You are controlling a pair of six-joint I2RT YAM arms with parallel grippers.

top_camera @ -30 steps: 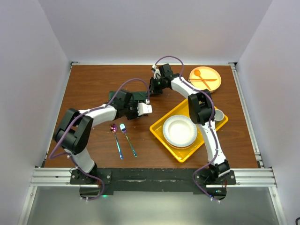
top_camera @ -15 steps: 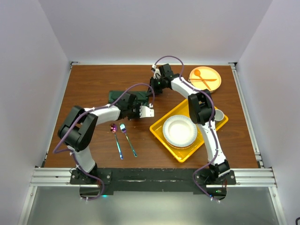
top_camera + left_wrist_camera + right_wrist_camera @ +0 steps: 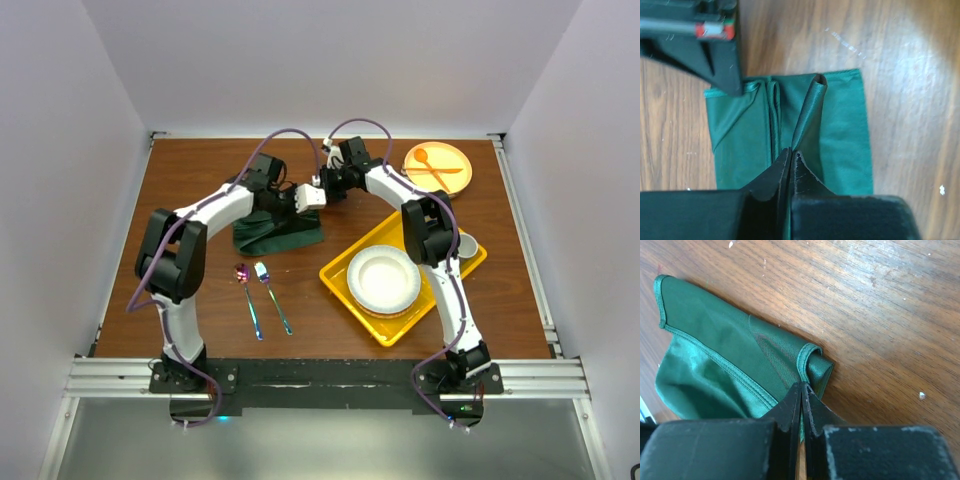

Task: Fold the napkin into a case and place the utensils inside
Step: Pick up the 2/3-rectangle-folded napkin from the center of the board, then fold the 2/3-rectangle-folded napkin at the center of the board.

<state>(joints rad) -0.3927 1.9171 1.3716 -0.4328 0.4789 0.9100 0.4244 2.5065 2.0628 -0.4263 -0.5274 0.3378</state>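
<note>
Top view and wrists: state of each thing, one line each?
napkin: partly folded on table, one fold pinched up
left gripper: shut on napkin fold
right gripper: shut on napkin edge
utensils: loose on table, outside napkin
white plate: in yellow tray, empty
orange plate: holds orange spoon and fork
</note>
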